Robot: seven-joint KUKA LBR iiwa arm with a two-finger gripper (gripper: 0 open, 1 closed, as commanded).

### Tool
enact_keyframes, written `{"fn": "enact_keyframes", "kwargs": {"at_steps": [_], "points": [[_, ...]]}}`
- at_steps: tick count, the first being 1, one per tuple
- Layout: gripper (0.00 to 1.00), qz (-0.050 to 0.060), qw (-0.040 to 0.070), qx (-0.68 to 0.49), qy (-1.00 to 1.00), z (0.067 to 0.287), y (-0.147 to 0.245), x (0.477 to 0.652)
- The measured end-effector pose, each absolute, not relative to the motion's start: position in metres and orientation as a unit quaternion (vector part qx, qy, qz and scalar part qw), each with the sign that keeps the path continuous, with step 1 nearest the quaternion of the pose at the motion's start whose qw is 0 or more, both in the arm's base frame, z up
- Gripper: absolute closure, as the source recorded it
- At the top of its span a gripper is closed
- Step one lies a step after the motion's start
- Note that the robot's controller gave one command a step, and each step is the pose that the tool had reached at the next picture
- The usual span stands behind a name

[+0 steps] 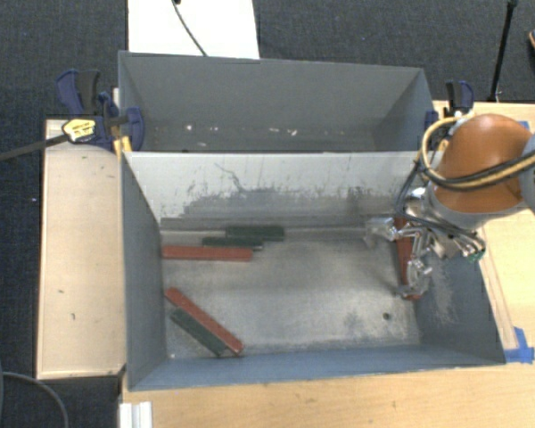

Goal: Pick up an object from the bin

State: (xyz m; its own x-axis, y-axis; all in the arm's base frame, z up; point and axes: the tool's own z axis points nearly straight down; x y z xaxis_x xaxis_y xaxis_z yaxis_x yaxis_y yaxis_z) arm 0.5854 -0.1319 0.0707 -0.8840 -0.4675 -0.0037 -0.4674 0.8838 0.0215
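fingers [416,279] pinching red-brown stick [402,255] (right side of bin [276,185]) | left: red sticks [205,253], green sticks [250,234]

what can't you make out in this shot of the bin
- Reddish bar by the right wall: the hand covers part of it, so its full length and whether it is held are unclear.
- Lower-left dark green bar: too small to tell whether it lies under or just beside the red bar.
- Top of the bin right wall: hidden behind the arm's orange cover.
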Motion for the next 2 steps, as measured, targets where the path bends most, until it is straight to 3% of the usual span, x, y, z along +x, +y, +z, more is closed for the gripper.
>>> {"fn": "enact_keyframes", "kwargs": {"at_steps": [1,2], "points": [[0.0,0.0,0.0,0.158,-0.987,0.098,-0.131,0.524],[0.0,-0.006,0.0,0.351,-0.936,0.079,-0.145,0.515]]}}
